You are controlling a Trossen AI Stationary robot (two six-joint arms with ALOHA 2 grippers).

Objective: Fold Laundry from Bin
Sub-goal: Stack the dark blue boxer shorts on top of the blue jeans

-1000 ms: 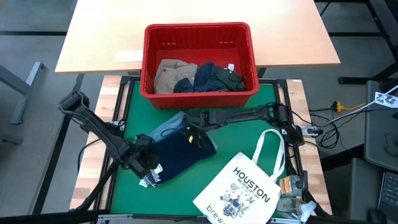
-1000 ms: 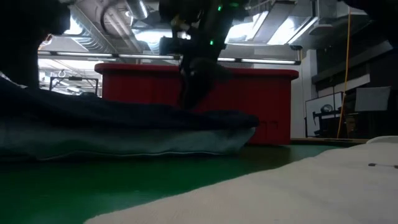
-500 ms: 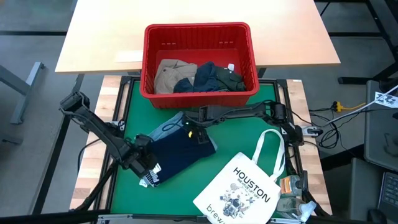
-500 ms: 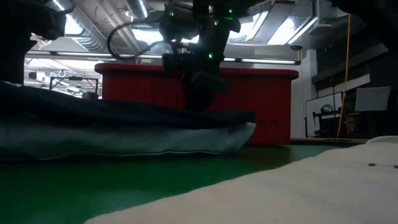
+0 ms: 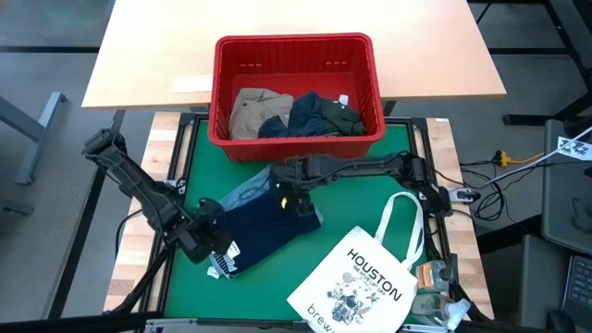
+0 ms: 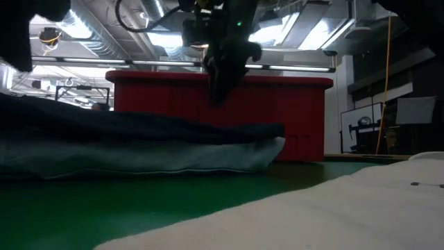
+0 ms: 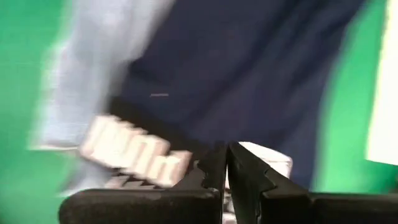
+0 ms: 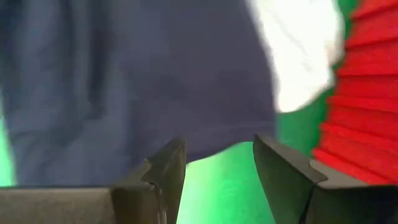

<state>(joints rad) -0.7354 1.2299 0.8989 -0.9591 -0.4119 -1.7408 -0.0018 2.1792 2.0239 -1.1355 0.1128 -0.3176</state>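
Observation:
A navy garment (image 5: 273,222) lies spread on a light blue denim one (image 5: 245,192) on the green mat. My left gripper (image 5: 220,259) is shut at the navy garment's near-left end, beside a white label (image 7: 134,155). My right gripper (image 5: 288,197) hangs open a little above the navy garment's far-right edge (image 8: 155,93), touching nothing. The red bin (image 5: 294,44) at the far edge holds more laundry (image 5: 296,113): khaki, navy and dark green pieces. My left gripper (image 7: 225,155) is shut, slanting down over the navy garment's near-left hem (image 7: 186,140), close to the white label. I cannot tell whether any cloth sits between the fingers; the view is blurred and the fingers hide that spot.
A white tote bag printed "HOUSTON" (image 5: 356,282) lies on the mat's near right, its handle (image 5: 404,222) looping toward the right arm. Small items (image 5: 435,277) sit at the near-right corner. Bare green mat (image 5: 361,199) shows between the garments and the tote.
My right gripper has risen off the navy garment and hangs clear above it, still open. The garments lie as before. My left arm has risen slightly.

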